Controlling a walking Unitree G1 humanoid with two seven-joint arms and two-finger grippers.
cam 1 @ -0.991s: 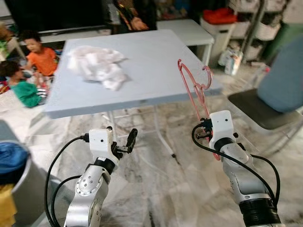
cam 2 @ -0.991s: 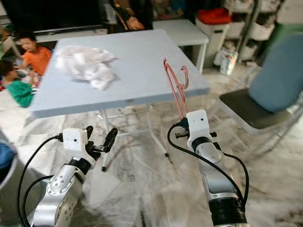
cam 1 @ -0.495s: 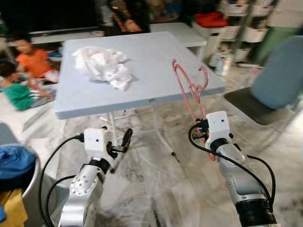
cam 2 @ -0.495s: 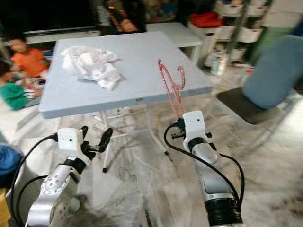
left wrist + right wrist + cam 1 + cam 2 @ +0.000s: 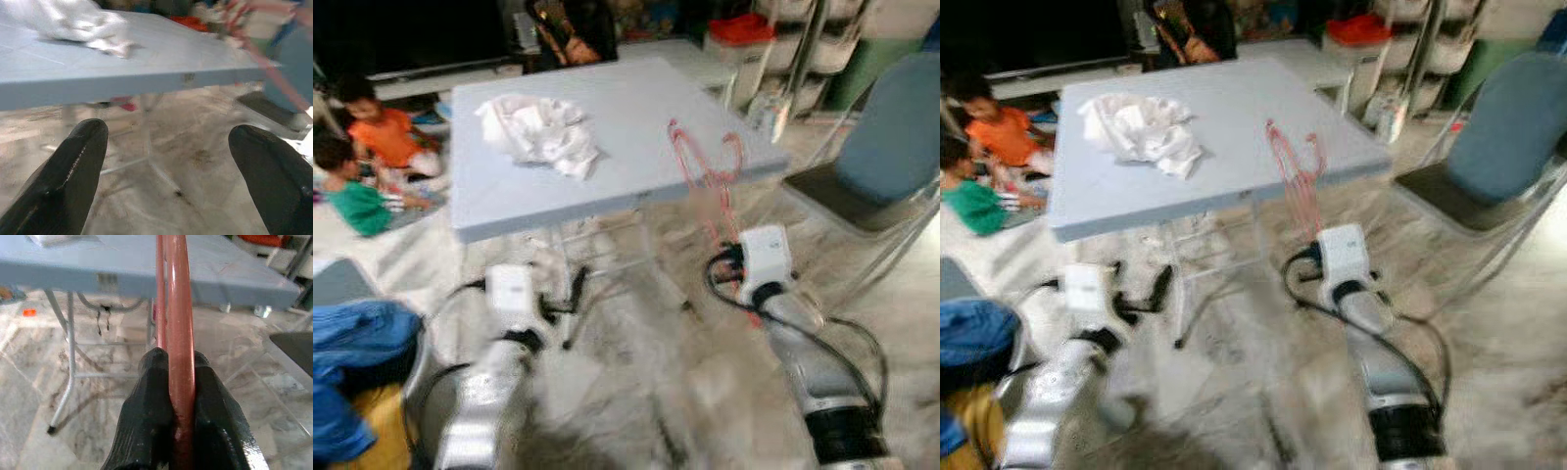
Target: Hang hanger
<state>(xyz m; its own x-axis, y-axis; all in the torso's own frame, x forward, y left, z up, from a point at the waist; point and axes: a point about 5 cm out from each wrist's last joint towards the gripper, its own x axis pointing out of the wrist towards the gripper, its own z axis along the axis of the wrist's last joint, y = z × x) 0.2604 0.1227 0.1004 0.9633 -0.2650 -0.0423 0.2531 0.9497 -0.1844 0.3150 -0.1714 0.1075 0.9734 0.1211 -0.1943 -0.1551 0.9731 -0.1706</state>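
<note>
There is one pink hanger (image 5: 707, 181) in the middle right of the frame, one grey worktop (image 5: 636, 147), and one pile of white cloth (image 5: 540, 132) on it at the upper left. Two children (image 5: 367, 147) sit on the floor at the far left, one in orange and one in green, and one more person (image 5: 570, 27) stands at the top behind the worktop. There are two robot arms, each with two black fingers (image 5: 68, 178), one blue chair (image 5: 876, 157) at the right, and one blue bundle (image 5: 352, 362) at the lower left.

Home living room, marble floor (image 5: 636, 392), folding table (image 5: 636, 137), children playing (image 5: 372, 147)
</note>
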